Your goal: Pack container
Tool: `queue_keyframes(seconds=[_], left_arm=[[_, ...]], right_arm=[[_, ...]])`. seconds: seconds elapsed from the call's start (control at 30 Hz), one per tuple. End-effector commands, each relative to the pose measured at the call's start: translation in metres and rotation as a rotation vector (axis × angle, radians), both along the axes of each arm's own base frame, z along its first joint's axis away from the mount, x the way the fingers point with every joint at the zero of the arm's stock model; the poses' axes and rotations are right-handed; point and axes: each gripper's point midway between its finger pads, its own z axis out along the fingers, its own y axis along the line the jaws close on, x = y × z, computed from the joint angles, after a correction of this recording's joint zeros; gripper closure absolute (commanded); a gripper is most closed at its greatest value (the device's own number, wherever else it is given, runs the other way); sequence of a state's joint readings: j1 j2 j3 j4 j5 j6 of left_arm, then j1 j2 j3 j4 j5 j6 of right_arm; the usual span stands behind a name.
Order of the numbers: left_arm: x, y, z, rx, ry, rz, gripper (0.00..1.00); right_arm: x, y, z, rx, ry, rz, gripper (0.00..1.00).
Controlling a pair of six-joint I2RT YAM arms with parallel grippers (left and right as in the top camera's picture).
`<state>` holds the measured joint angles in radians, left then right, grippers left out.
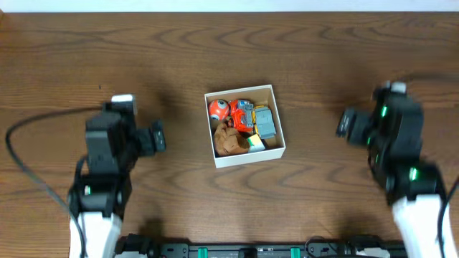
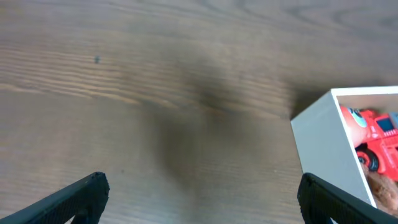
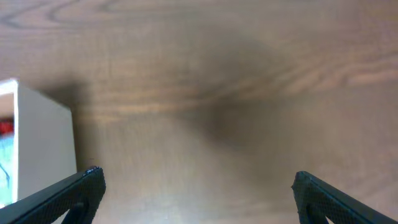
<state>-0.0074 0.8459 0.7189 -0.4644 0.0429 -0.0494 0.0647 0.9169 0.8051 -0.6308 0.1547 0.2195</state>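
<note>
Holding: nothing; left claw (image 1: 159, 136) and right claw (image 1: 343, 125) both gape wide.
Place: container (image 1: 251, 155) at frame centre on worktop (image 1: 323, 50), between claws, apart from both.
Inside: toys (image 1: 231, 141), red truck (image 1: 242, 113) among them.

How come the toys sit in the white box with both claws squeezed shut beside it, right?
No, both claws are open. The wrist views show the left claw and right claw spread wide. The toys do sit in the white box.
</note>
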Motion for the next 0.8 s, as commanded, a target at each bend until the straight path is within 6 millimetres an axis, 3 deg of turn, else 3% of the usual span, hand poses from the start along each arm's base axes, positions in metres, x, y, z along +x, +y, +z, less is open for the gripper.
queue_keyframes(seconds=[0.0,0.17,0.4,0.77], left_arm=[[-0.012,0.01,0.007,0.005,-0.073,0.067,0.02],[-0.018,0.01,0.005,0.004,-0.091,0.065,0.02],[-0.017,0.01,-0.004,0.005,-0.056,0.065,0.02],[-0.017,0.01,-0.015,0.007,-0.008,0.064,0.02]], right_arm=[[-0.023,-0.007,-0.011,-0.016,-0.047,-0.068,0.01],[-0.042,-0.006,-0.019,-0.002,-0.086,-0.057,0.01],[-0.058,-0.008,-0.039,-0.015,0.009,-0.056,0.01],[-0.066,-0.009,-0.047,-0.021,0.056,-0.056,0.01]])
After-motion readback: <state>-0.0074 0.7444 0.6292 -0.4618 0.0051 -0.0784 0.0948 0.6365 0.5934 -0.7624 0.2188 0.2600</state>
